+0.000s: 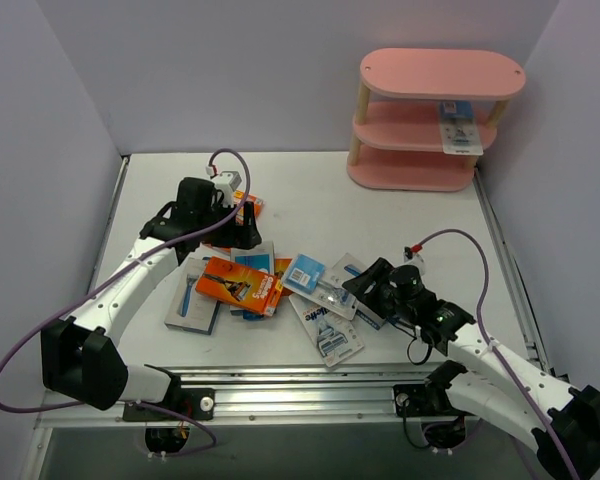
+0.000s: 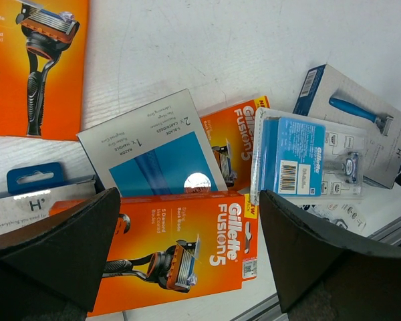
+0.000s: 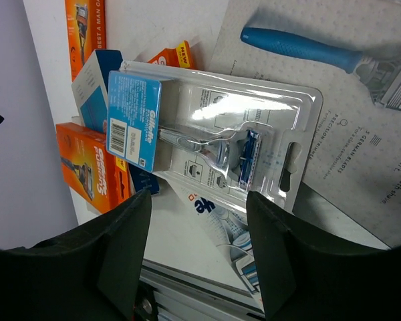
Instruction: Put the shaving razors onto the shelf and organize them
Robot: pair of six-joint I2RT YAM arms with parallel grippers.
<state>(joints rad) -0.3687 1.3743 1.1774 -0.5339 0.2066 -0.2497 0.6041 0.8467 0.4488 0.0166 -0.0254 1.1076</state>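
White table (image 1: 420, 230) bears a Gillette blister card (image 3: 214, 134) just beyond the right pincer (image 3: 199, 200), whose jaws stand half-open and empty; its arm stretches low toward the middle.

Open table (image 1: 380, 215) lies between the piled razor packs (image 1: 270, 285) and the shelf (image 1: 420, 75).

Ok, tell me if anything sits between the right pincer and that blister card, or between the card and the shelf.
Nothing visible does. The right pincer hangs open beside the blister card, topmost in the pile. Between it and the shelf lies bare table; one pack sits on the middle tier.
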